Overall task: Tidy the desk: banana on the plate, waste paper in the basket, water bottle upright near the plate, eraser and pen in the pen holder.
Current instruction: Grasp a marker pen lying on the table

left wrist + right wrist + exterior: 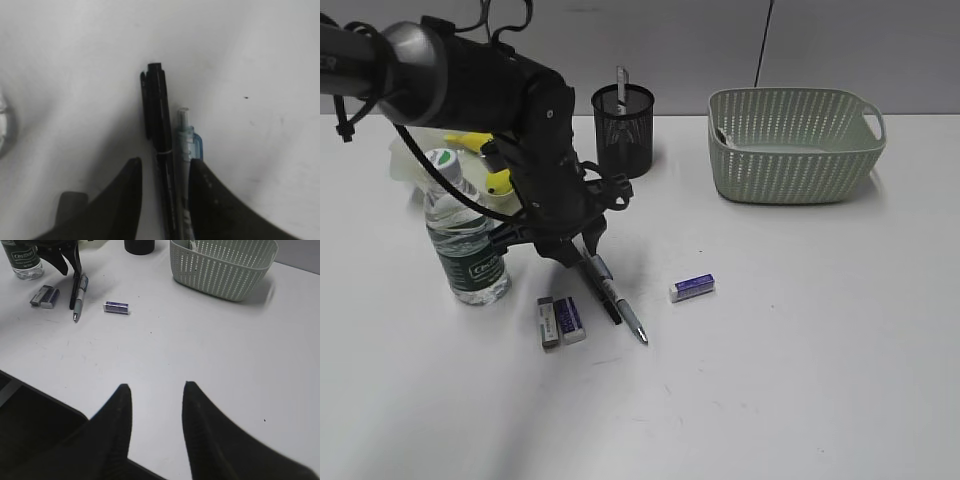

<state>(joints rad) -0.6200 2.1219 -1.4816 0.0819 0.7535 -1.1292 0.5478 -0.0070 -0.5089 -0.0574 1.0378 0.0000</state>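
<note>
Left pincer (162,187): low over the tabletop (800,380), jaws part-spread and straddling two pens that lie side by side; whether the pads press them cannot be told.
Right pincer (155,410): spread, nothing between its jaws, hanging above bare tabletop at the bottom of the right wrist view.
Black pen (156,120): flat on the tabletop, touching the clear pen (184,140), lower centre-left of the exterior view.
Pen holder (623,128): upper centre of the exterior view, upright, one slim grey item standing inside.
Basket (795,145): upper right, a small pale scrap visible against its inner left wall; the rest of its inside cannot be made out.
Plate (405,160): upper left, largely hidden by the arm; the banana (470,142) shows as yellow patches there.
Water bottle (465,235): upright, left, just in front of the plate.
Erasers: a pair (560,320) touching, beside the pens; a single eraser (692,287) apart, right of the pens.
Surface: plain white, a few dark specks.
Room: grey wall behind, a cable running down it.
</note>
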